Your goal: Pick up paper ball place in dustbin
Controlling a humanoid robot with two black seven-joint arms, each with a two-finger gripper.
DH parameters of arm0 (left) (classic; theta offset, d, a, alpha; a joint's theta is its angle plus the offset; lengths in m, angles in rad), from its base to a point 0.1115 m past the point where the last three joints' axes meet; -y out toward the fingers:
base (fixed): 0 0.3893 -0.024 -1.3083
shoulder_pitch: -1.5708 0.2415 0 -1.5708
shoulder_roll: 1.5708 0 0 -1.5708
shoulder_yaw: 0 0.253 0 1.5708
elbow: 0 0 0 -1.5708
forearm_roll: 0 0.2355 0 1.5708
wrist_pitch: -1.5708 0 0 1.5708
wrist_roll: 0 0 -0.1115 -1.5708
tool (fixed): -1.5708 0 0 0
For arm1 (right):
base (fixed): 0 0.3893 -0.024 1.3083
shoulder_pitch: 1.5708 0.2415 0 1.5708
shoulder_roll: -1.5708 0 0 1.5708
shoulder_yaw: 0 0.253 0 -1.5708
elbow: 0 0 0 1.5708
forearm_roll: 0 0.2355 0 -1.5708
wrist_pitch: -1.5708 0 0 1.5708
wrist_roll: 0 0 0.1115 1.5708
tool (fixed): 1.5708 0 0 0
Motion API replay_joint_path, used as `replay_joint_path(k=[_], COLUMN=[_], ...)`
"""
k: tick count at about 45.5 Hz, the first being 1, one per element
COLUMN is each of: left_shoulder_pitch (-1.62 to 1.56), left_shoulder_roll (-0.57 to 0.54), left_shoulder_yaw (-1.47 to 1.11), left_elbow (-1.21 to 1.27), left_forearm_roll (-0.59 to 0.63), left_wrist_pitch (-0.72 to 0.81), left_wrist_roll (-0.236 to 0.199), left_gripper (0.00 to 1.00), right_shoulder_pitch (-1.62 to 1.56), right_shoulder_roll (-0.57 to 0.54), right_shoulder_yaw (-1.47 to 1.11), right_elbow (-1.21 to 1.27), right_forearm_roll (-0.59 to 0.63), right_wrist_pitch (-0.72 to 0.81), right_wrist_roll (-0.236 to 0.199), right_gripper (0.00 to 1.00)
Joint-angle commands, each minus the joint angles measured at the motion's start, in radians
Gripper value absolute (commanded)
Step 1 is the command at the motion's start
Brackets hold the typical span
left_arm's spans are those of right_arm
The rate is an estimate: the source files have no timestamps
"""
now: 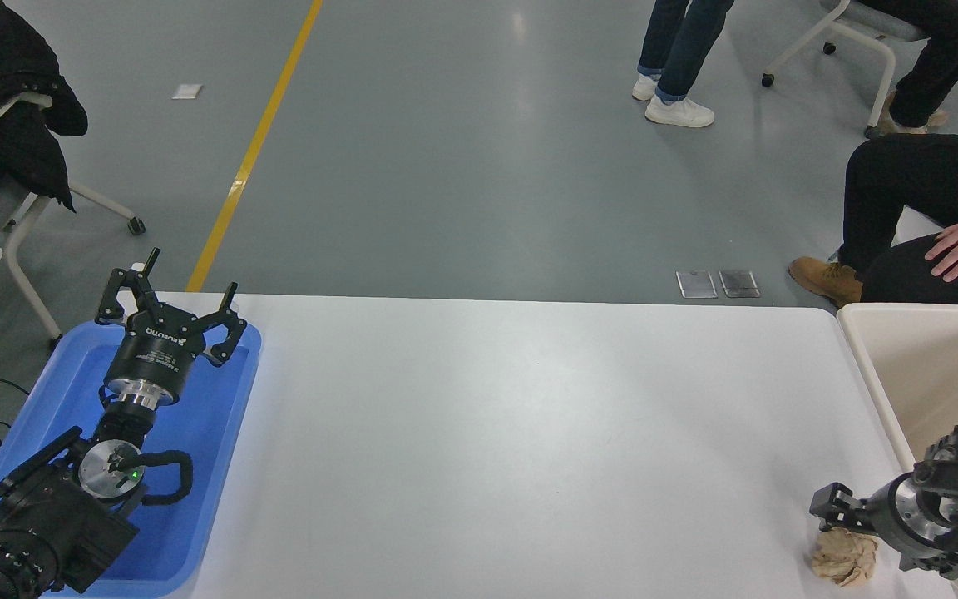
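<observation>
text: white brand print, upside down, not clearly legible | on: left end effector [171, 298] body

My black jaws hang over a tan-brown paper ball [841, 559] on the white bench [529, 433], between the beige-cream dustbin [870, 366] and a bright blue tray [229, 433].
</observation>
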Motion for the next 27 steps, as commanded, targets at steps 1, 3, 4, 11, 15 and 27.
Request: replay_joint_path(k=[1, 3, 4, 11, 15, 27], left_shoulder_pitch=[-0.001, -0.001, -0.001, -0.001, -0.001, -0.001], left_shoulder_roll=[0.000, 0.000, 0.000, 0.000, -0.001, -0.001], left_shoulder_yaw=[0.000, 0.000, 0.000, 0.000, 0.000, 0.000], left_elbow=[0.000, 0.000, 0.000, -0.001, 0.000, -0.001], left_forearm_roll=[0.000, 0.000, 0.000, 0.000, 0.000, 0.000], left_wrist_pitch=[0.000, 0.000, 0.000, 0.000, 0.000, 0.000], left_wrist_roll=[0.000, 0.000, 0.000, 0.000, 0.000, 0.000], left_gripper=[1.00, 1.00, 1.00, 1.00, 1.00, 1.00], right_shoulder_pitch=[-0.004, -0.003, 0.001, 0.014, 0.031, 0.143], right_shoulder_roll=[0.007, 0.007, 0.004, -0.008, -0.019, -0.077], right_shoulder_yaw=[0.000, -0.002, -0.002, -0.006, -0.013, -0.065], right_elbow=[0.032, 0.039, 0.045, 0.066, 0.066, 0.108], right_forearm_roll=[-0.017, -0.040, -0.063, -0.117, -0.138, -0.170], right_wrist_pitch=[-0.008, -0.008, -0.008, -0.007, -0.007, 0.004], right_wrist_roll=[0.000, 0.000, 0.000, -0.002, -0.002, -0.003], right_gripper=[0.29, 0.21, 0.12, 0.00, 0.00, 0.00])
